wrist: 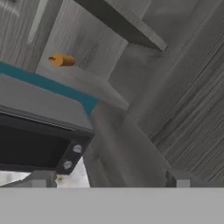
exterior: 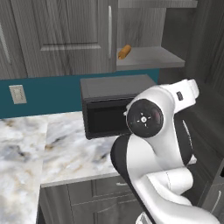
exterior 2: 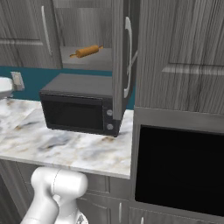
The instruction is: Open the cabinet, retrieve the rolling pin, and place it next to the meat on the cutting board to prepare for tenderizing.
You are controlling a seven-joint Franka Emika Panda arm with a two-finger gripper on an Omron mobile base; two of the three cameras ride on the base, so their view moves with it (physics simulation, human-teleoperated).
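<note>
— Where's the rolling pin [exterior 2: 86, 51] now?

— On the lower shelf [exterior: 151, 57] of the cabinet [exterior 2: 120, 57], right-hand door swung open. It lies on its side above the microwave [exterior 2: 78, 109], nothing touching it.

— And the hand [wrist: 111, 178]?

— Fingers spread wide, holding nothing, well short of the shelf and looking at it from slightly above.

— How will the pin handle?

— Wood by the look of it — stiff, light, not fragile. Round, though, so I'd guess it rolls if nudged. Best taken across the thick middle of the barrel, not the narrow end knobs.
</note>
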